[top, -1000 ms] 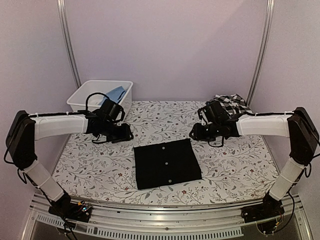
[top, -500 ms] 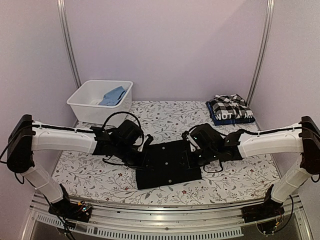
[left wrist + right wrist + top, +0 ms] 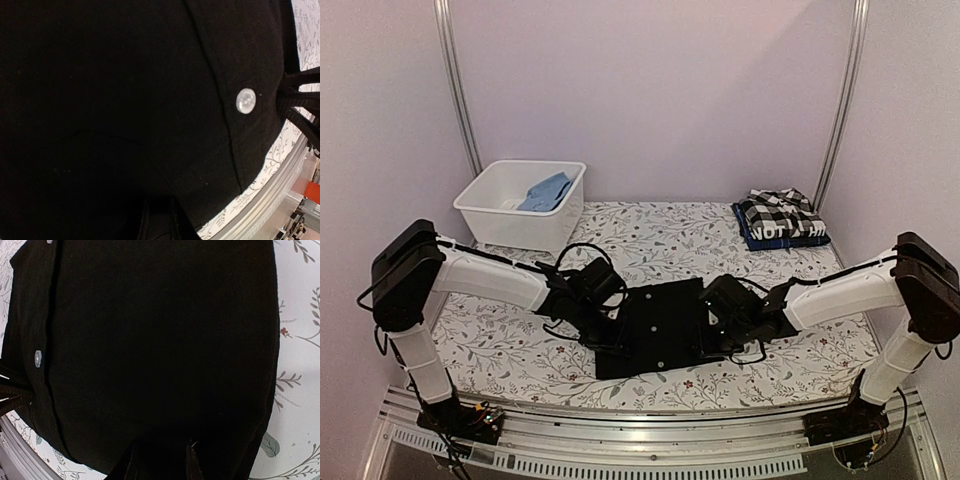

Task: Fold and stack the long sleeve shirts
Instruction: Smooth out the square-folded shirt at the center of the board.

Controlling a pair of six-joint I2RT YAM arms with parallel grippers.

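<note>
Both arms have swung lower and nearer than half a second ago: left arm and right arm now reach in at opposite sides of the folded black shirt lying mid-table on the counter. My left wrist view is almost all black cloth with one white button, so I cannot tell how the left jaws stand; the right jaws look spread over the shirt's edge, dark on dark. The checked shirt sits on the lettered shirt, far right.
</note>
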